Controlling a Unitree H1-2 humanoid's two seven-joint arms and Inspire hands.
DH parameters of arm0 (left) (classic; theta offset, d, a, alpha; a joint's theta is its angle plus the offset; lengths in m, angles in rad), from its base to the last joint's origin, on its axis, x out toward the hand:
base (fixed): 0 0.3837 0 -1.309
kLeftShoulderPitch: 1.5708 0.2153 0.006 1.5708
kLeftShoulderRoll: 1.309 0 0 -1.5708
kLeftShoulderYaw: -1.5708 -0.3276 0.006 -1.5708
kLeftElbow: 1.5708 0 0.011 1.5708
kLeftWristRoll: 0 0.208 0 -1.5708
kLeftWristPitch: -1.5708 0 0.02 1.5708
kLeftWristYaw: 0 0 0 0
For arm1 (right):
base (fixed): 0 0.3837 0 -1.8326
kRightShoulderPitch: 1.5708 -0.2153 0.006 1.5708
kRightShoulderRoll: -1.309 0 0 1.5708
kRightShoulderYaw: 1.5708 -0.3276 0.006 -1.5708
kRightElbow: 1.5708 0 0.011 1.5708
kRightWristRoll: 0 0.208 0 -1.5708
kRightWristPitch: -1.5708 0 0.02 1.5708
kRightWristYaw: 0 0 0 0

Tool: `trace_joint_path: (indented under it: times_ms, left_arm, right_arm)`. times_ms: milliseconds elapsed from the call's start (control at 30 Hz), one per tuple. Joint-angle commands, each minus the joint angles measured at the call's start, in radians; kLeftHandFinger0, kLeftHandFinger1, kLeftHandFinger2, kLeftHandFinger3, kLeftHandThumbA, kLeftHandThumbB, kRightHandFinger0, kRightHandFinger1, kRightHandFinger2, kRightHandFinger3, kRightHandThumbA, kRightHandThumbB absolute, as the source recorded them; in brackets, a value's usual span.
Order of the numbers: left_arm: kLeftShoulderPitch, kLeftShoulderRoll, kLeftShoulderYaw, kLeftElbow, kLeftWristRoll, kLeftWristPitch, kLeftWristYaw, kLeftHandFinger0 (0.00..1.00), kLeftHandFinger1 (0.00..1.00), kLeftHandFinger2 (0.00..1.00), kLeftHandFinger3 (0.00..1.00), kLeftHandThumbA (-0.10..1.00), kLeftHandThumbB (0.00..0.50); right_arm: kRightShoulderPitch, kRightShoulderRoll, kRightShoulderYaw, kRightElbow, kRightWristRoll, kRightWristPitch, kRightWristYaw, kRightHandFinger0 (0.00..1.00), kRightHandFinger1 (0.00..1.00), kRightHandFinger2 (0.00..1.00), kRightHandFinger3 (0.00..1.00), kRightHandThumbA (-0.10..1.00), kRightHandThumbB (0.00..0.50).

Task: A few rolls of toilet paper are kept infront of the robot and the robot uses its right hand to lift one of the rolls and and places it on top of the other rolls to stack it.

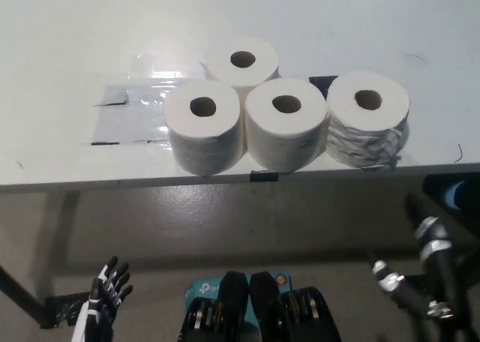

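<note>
Toilet paper rolls wait on the desk, nothing lifted yet

Toilet paper rolls stand upright in a tight cluster near the front edge of the white desk [67, 49], cores pointing up. The front-left roll [203, 124] and the front-middle roll [286, 122] sit side by side and appear to touch; the back roll [242, 59] stands just behind the gap between them. The right-hand roll [368, 115] stands just beside the middle one, and its outer layers look wrinkled and loosely wound. A patch of clear tape or film [131, 113] lies on the desk to the left of the group.

The left robot hand [105, 293] rests low at the lower left, below desk level, fingers spread and holding nothing. The right robot hand [420, 274] is at the lower right, also below the desk and well apart from the rolls; only dark segments with metal bands show, so I cannot tell whether it is released or clenched.

No roll is stacked, so the task looks not yet begun. These rolls are likely light, soft and easily dented. The right-hand roll seems the nearest candidate; a gentle hold across its side walls should serve, though its loose wrap could slip or unwind.
</note>
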Motion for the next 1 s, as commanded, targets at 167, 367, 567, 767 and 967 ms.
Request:
trace_joint_path:
  times_ms: [167, 367, 567, 767, 967]
  left_arm:
    - [-0.037, 0.062, -0.051, -0.145, 0.022, 0.003, -0.056, 1.00, 1.00, 1.00, 1.00, 1.00, 0.177]
    - [-0.055, 0.072, -0.059, -0.078, 0.034, -0.028, -0.049, 1.00, 1.00, 1.00, 1.00, 1.00, 0.262]
    - [-0.072, 0.090, -0.067, -0.013, 0.016, -0.063, -0.080, 1.00, 1.00, 1.00, 1.00, 1.00, 0.366]
    - [-0.058, 0.085, -0.073, 0.009, 0.012, -0.051, -0.083, 1.00, 1.00, 1.00, 1.00, 1.00, 0.426]
    - [-0.058, 0.092, -0.075, 0.010, 0.009, -0.031, -0.085, 1.00, 1.00, 1.00, 1.00, 1.00, 0.412]
  right_arm:
    - [-0.213, -0.165, -0.195, -0.318, 0.100, 0.237, -0.012, 1.00, 1.00, 1.00, 1.00, 0.79, 0.169]
    - [-0.460, -0.463, -0.136, -0.269, 0.124, 0.629, 0.207, 1.00, 1.00, 1.00, 1.00, 1.00, 0.285]
    - [-0.808, -0.604, 0.049, 0.052, 0.089, 0.792, 0.431, 1.00, 1.00, 1.00, 1.00, 1.00, 0.372]
    - [-1.027, -0.603, 0.221, 0.354, 0.037, 0.775, 0.602, 1.00, 1.00, 1.00, 1.00, 1.00, 0.316]
    - [-1.192, -0.534, 0.345, 0.613, 0.008, 0.755, 0.697, 1.00, 1.00, 1.00, 1.00, 1.00, 0.281]
